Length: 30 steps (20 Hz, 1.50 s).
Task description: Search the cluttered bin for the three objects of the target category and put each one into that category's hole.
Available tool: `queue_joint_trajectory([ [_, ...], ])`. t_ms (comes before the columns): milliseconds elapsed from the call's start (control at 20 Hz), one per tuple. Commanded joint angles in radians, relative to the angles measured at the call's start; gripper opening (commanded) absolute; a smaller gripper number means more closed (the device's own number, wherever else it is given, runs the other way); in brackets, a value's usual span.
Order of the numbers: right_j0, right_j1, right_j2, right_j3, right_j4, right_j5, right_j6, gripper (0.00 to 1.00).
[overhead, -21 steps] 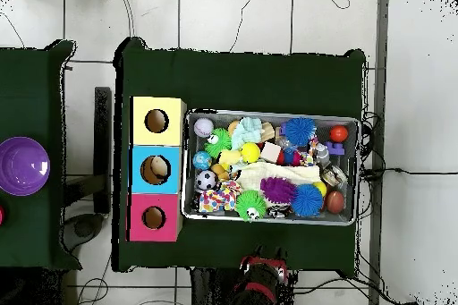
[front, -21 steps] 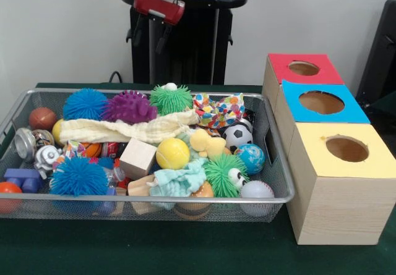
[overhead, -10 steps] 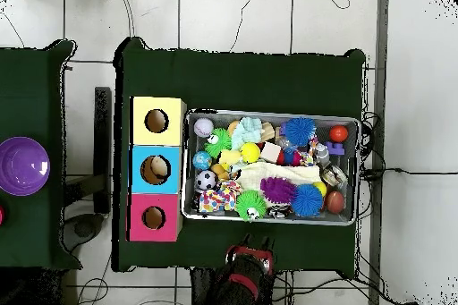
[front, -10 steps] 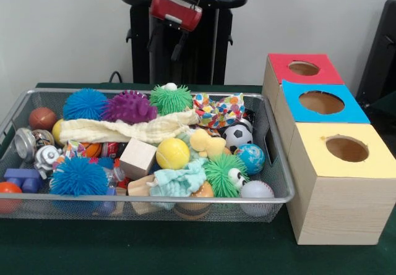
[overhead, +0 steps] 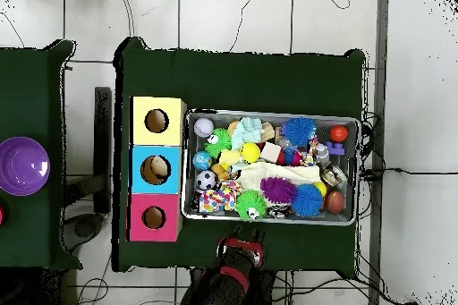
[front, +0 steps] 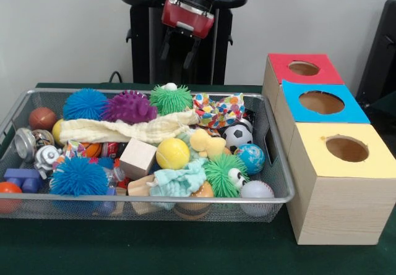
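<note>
The bench (front: 185, 256) wears dark green cloth, and the bin (front: 272, 145) is silver wire mesh. Three pale wood boxes carry coloured tops: red (front: 303, 68), blue (front: 322, 102) and yellow (front: 346, 149). Inside the bin lie two blue spiky balls (front: 78, 176) (front: 85, 104), a purple one (front: 129, 107), two green ones (front: 171, 99), a yellow ball (front: 172, 154), a black-and-white football (front: 237, 136), a blue-and-green globe ball (front: 250, 158), a cream cloth (front: 124, 129) and a dotted cloth (many colours on white) (front: 219, 110). The gripper (front: 179, 47) has a red housing and black fingers (front: 191, 52).

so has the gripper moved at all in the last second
Yes. In the front view the gripper has shifted right across the black pedestal, toward the side with the boxes.
</note>
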Motion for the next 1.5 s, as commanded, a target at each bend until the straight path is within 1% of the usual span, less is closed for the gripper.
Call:
queue_joint_trajectory([
  [50, 0.002, 0.066, 0.067, -0.228, 0.051, 0.097, 0.379, 1.0],
  [300, 0.032, 0.086, 0.077, -0.245, 0.049, 0.091, 0.429, 1.0],
  [550, 0.093, 0.134, 0.054, -0.281, 0.057, 0.068, 0.534, 1.0],
  [750, 0.128, 0.149, 0.061, -0.295, 0.058, 0.064, 0.596, 1.0],
  [1000, 0.191, 0.202, 0.045, -0.318, 0.063, 0.052, 0.697, 1.0],
  [1200, 0.279, 0.284, 0.019, -0.344, 0.068, 0.036, 0.816, 1.0],
  [1350, 0.389, 0.39, -0.012, -0.369, 0.073, 0.018, 0.962, 1.0],
  [1400, 0.416, 0.415, -0.017, -0.373, 0.074, 0.015, 0.997, 1.0],
  [1450, 0.444, 0.441, -0.018, -0.381, 0.075, 0.013, 1.03, 1.0],
  [1500, 0.449, 0.447, -0.014, -0.385, 0.074, 0.015, 1.031, 1.0],
])
